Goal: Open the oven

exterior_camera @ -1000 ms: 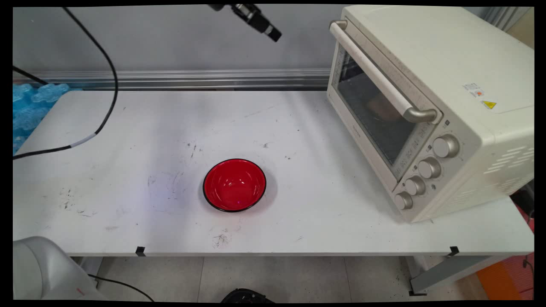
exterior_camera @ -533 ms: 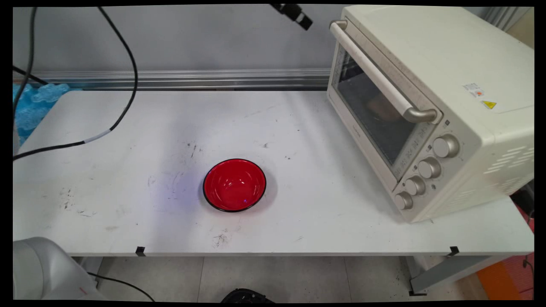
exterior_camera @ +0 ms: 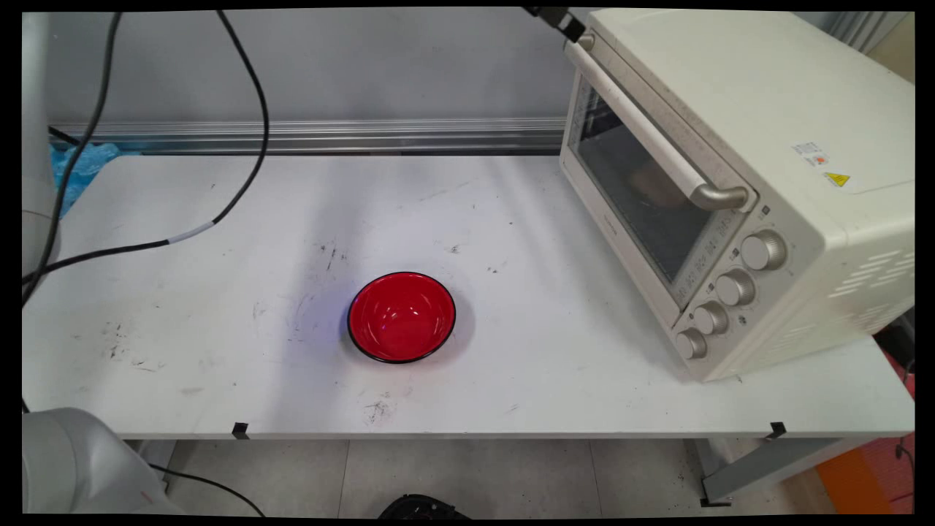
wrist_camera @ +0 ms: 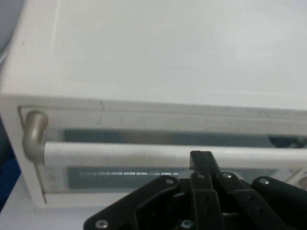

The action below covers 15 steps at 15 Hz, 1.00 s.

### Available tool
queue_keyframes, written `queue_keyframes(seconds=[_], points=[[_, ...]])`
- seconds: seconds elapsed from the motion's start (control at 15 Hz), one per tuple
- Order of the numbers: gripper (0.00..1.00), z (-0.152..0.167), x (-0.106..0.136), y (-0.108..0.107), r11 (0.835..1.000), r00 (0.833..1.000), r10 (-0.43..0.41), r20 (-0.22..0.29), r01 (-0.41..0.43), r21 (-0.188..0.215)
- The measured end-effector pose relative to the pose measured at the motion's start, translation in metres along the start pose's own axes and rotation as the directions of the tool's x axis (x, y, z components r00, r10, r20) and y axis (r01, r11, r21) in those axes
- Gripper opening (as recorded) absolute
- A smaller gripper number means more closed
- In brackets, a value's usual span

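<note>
My gripper (exterior_camera: 566,25) hangs at the toaster oven's (exterior_camera: 738,183) upper corner.
It sits just in front of the door handle (wrist_camera: 144,153); I cannot tell its state. A red bowl (exterior_camera: 402,317) rests mid-desk (exterior_camera: 219,351), well apart.

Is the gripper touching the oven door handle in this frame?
Cannot tell. In the hand view the gripper overlaps the toaster oven's handle, but no contact or gap shows. The main view shows only its tip at the top edge beside the handle's end.

The toaster oven (exterior_camera: 738,175) is showing a matt cream casing and brushed-metal knobs (exterior_camera: 763,250). The red bowl (exterior_camera: 401,317) is gleaming glossily (black-rimmed) on the scuffed matt table (exterior_camera: 219,329).
</note>
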Motion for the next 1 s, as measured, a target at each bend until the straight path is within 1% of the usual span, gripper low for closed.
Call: queue_keyframes(seconds=[0.4, 1.0], points=[[0.00, 0.032, 0.010, -0.004, 1.000, 1.000, 0.005, -0.024, -0.005, -0.010], [0.00, 0.063, 0.008, -0.008, 1.000, 0.999, 0.009, -0.030, -0.010, -0.024]])
